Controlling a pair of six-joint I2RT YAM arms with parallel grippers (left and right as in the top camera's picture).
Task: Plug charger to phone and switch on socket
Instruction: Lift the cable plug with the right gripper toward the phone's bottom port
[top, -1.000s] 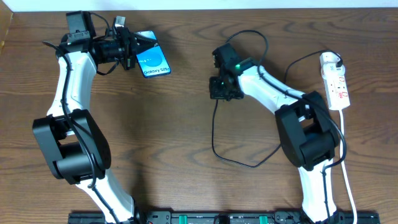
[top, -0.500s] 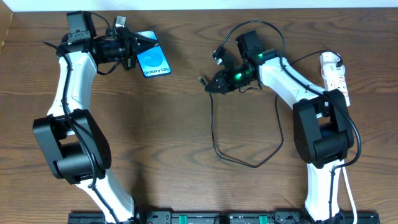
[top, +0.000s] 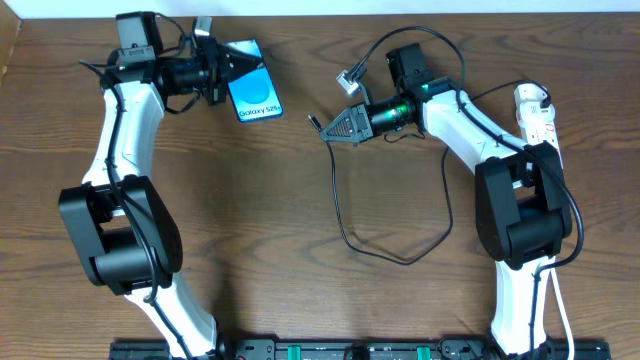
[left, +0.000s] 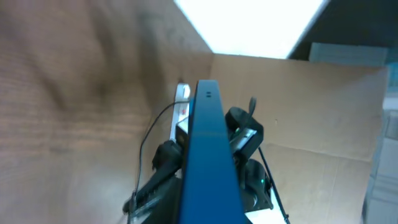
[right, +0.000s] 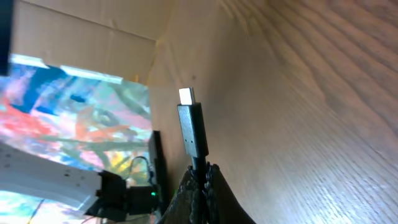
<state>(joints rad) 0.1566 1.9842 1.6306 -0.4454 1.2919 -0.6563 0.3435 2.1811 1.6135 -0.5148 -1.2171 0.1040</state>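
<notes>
Currently: my right gripper (top: 340, 126) clenches the charger (right: 190, 127) behind its tip.
Phone (top: 253, 95): grasped by my left gripper (top: 218, 76), near the worktop's far edge.
Advice: align tip with port squarely, push slowly.
Socket (top: 538, 125): right edge, untouched.

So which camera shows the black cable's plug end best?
The right wrist view: the connector stands large and sharp, metal tip clear, rising from the jaws. Overhead shows it as a tiny dark tip; in the left wrist view it is too small to make out.

table (top: 250, 220): matt wood grain | phone (top: 254, 95): glossy screen | charger (right: 191, 130): black plastic, metal tip
</notes>
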